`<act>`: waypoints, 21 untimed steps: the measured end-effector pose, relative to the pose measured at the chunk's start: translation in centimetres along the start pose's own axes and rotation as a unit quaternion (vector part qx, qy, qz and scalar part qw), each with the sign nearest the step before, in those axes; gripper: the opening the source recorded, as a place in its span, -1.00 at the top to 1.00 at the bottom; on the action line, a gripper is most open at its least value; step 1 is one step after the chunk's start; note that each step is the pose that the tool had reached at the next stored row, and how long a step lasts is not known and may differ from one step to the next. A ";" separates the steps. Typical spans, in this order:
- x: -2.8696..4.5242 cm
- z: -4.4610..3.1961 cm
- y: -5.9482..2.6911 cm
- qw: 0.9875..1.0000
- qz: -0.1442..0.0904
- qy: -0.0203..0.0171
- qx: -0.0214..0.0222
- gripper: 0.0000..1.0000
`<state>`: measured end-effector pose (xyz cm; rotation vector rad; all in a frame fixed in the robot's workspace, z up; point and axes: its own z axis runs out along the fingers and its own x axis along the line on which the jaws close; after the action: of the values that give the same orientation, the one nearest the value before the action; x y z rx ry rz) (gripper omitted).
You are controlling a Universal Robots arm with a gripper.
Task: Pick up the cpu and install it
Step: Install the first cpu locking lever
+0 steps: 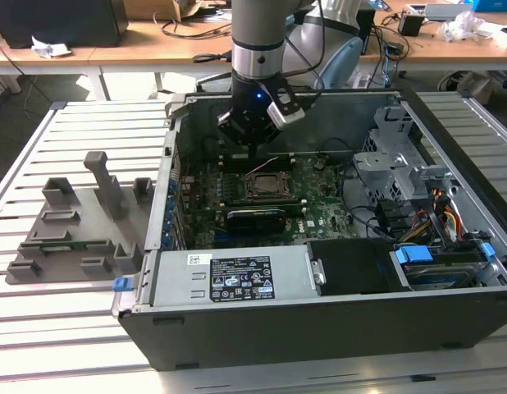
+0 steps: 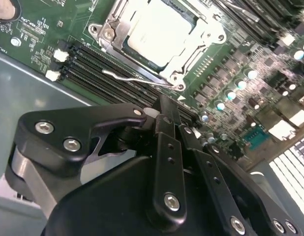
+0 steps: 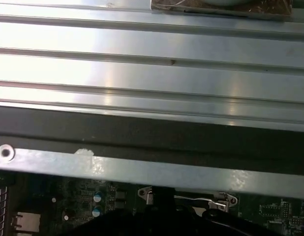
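End effector (image 2: 167, 114) hovers beside cpu (image 2: 161, 30) lying flat in socket (image 2: 201, 42).

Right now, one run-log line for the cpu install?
gripper: shut, empty, above memory slots beside socket | cpu: seated in socket frame | retention lever: not latched | grey tray: outside case

Lab: opened computer case (image 1: 319, 312) on slatted metal bench (image 1: 73, 345), cluttered desks (image 1: 139, 45).

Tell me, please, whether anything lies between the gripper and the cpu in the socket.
Nothing visible does. In the second wrist view the cpu sits uncovered in its socket frame, and the gripper, fingers together, hangs beside it above the memory slots.
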<state>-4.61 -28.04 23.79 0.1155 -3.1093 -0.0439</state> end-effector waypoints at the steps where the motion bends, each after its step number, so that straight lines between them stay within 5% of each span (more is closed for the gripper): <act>1: -0.08 0.17 -0.01 1.000 0.000 0.000 0.000 0.79; 11: -0.29 1.81 -0.03 1.000 -0.010 0.001 -0.001 0.79; 21: -2.43 2.51 0.13 1.000 -0.014 0.002 -0.001 0.79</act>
<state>-2.28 -27.66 21.21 0.1592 -3.1037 -0.0463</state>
